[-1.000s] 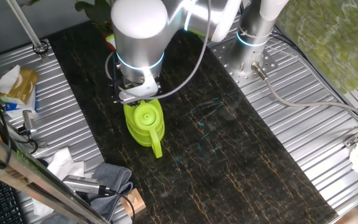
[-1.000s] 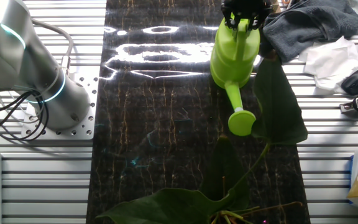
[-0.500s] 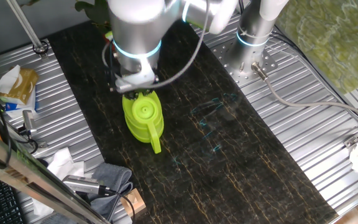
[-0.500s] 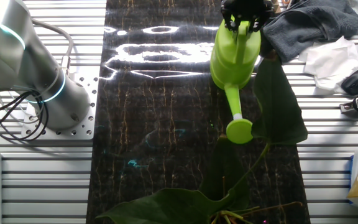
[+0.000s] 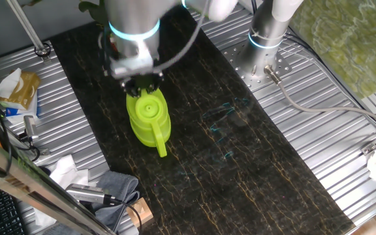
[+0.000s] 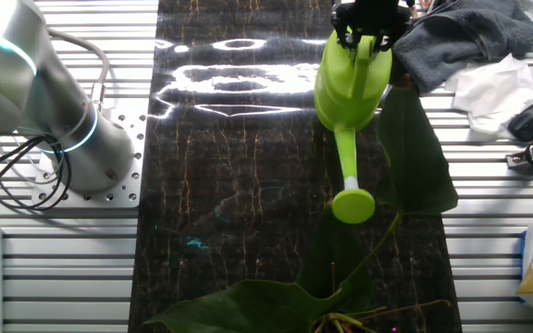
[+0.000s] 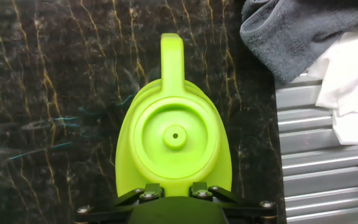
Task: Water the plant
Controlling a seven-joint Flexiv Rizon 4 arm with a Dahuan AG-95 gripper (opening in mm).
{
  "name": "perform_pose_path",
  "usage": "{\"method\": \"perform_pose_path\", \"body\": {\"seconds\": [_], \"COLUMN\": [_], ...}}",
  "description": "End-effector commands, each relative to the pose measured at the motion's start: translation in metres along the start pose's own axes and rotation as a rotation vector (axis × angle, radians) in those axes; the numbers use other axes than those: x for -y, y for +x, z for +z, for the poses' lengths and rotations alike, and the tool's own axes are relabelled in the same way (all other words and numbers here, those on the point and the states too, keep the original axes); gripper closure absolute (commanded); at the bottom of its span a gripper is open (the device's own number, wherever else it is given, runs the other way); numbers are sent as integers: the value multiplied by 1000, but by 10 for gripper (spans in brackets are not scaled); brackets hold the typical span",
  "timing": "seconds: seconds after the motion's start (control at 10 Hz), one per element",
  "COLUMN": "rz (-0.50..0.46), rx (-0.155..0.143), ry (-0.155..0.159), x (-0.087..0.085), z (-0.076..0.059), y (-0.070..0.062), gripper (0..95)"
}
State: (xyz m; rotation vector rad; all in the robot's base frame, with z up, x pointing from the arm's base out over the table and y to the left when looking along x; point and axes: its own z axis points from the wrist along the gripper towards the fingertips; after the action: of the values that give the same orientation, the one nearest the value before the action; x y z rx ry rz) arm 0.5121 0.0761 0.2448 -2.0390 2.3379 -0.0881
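The gripper [image 6: 366, 20] is clamped on the handle of the lime-green watering can [image 6: 352, 83], holding it over the dark marbled mat [image 5: 240, 150]; the hand view shows the can's round lid [image 7: 174, 135] from directly above, with the black fingers [image 7: 143, 193] closed at its front edge; the other fixed view alone shows the spout and its rose [image 6: 353, 205], the can's long axis running from the gripper toward the plant [image 6: 340, 277]; only the plant's broad dark leaves show, at the mat's near end, one leaf lying just beside the rose; the pot is out of frame.
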Motion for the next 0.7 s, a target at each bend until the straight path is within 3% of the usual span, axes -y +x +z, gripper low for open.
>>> {"method": "perform_pose_path", "body": {"seconds": [0.1, 0.2, 0.3, 0.5, 0.6, 0.7], "rz": [18, 21, 23, 17, 17, 16], "rx": [66, 85, 129, 163, 165, 189], "ry": [26, 27, 27, 27, 27, 28], "x": [-3, -4, -6, -8, -8, -9], "z": [-11, -15, -22, -33, -33, -39], "y": [6, 8, 15, 23, 24, 28], "gripper": [950, 950, 950, 950, 950, 950]}}
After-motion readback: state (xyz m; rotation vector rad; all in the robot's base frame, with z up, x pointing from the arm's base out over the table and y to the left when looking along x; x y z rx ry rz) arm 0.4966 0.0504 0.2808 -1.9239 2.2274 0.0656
